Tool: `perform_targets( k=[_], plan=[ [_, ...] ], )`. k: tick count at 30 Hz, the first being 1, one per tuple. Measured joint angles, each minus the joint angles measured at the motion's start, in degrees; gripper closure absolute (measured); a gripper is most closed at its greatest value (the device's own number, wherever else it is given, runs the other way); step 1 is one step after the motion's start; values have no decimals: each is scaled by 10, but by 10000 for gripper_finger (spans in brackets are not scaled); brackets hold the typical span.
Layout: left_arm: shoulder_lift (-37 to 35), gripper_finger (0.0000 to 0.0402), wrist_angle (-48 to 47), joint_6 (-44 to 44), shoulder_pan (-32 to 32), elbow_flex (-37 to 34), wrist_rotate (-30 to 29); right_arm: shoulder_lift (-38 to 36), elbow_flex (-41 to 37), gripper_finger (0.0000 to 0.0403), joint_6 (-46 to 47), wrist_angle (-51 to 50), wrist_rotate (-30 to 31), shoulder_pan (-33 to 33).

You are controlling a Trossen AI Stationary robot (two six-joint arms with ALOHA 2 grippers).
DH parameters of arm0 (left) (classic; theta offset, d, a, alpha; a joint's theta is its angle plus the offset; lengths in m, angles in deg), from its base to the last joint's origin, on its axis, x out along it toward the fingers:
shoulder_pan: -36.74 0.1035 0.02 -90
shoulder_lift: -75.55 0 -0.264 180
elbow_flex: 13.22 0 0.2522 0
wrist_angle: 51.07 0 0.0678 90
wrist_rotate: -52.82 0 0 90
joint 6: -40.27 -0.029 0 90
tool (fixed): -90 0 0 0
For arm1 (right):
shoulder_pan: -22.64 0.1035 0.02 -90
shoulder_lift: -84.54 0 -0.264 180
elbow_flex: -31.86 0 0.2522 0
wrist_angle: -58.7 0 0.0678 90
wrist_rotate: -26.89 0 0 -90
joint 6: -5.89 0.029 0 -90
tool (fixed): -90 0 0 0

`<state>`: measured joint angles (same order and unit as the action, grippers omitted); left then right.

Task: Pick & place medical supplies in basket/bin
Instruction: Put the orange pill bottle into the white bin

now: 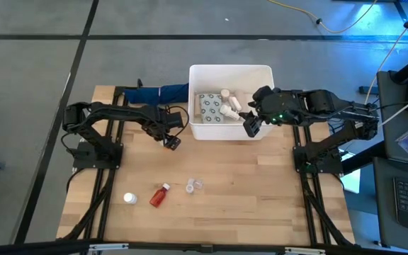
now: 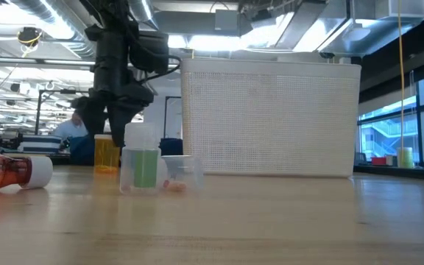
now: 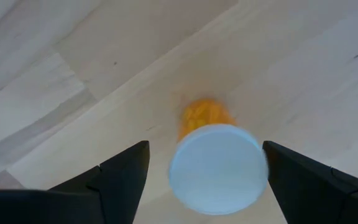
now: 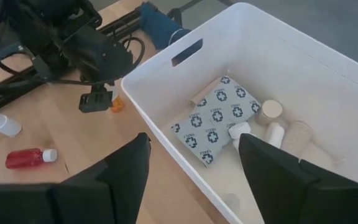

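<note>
An orange pill bottle (image 3: 213,158) with a white cap stands upright on the bench (image 1: 261,198), just left of the white tub (image 1: 231,74). The left gripper (image 1: 172,140) hovers over it, fingers (image 3: 120,177) spread wide, holding nothing. The right gripper (image 1: 252,127) hangs above the tub's right front corner, its fingers apart and empty.

Wooden table (image 1: 261,205), light butcher-block top. Far centre: white tub (image 1: 231,72); dark blue cloth bundle (image 1: 158,93) to its left. Orange pill bottle (image 3: 213,158), white-capped, upright, left of the tub. Near left: white bottle (image 1: 129,198), red bottle (image 1: 160,195) lying flat, clear cups (image 1: 194,186).
</note>
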<state>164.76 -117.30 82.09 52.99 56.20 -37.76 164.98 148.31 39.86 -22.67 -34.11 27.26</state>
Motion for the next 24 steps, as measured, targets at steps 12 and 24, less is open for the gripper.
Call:
perform_targets(
  k=[12,24],
  plan=[
    [0,173,4,11,0,0,12,0,0,156,-20,0,0,0],
    [-48,191,-1,-35,-1,0,36,0,0,156,-27,0,-6,0]
  ],
)
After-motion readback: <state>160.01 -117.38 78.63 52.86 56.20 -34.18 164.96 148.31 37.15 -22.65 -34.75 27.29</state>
